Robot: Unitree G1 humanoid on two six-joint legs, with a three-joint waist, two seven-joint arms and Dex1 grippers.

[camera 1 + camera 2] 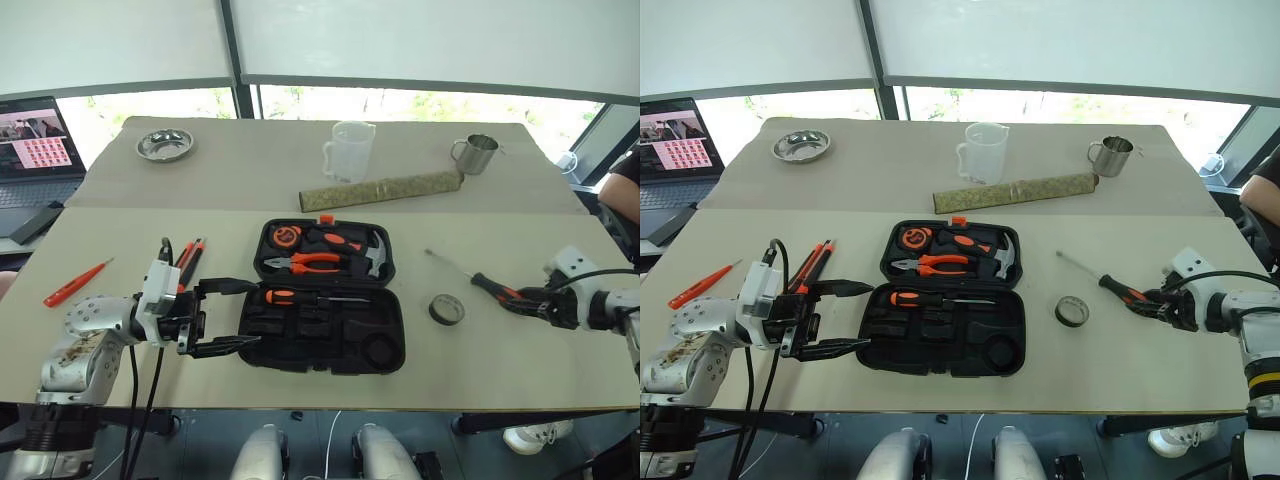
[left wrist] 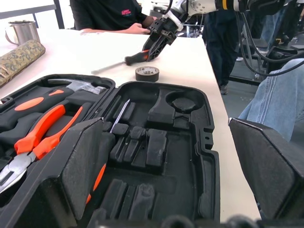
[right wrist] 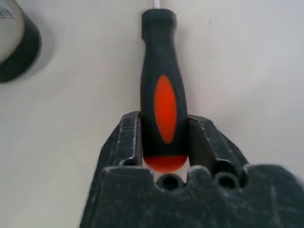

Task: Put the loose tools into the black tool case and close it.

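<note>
The black tool case [image 1: 395, 345] lies open mid-table. Pliers, a hammer and a tape measure sit in its far half, and one black-and-orange screwdriver [image 1: 300, 296] in its near half. My left gripper [image 1: 255, 312] is open and level at the case's left edge, with nothing between its fingers. To the right, my right gripper [image 3: 164, 123] is shut on the handle of a black-and-orange screwdriver [image 1: 485, 284] that lies on the table. A dark tape roll [image 1: 446, 309] lies between it and the case. Two slim black-and-orange tools [image 1: 190, 262] and an all-orange screwdriver [image 1: 75, 284] lie left of the case.
Behind the case are a camouflage-patterned roll [image 1: 380, 187], a clear measuring jug [image 1: 348, 150], a steel mug [image 1: 478, 153] and a metal bowl [image 1: 165, 144]. A laptop [image 1: 35, 150] stands at the far left. A person's arm [image 1: 625, 190] shows at the right edge.
</note>
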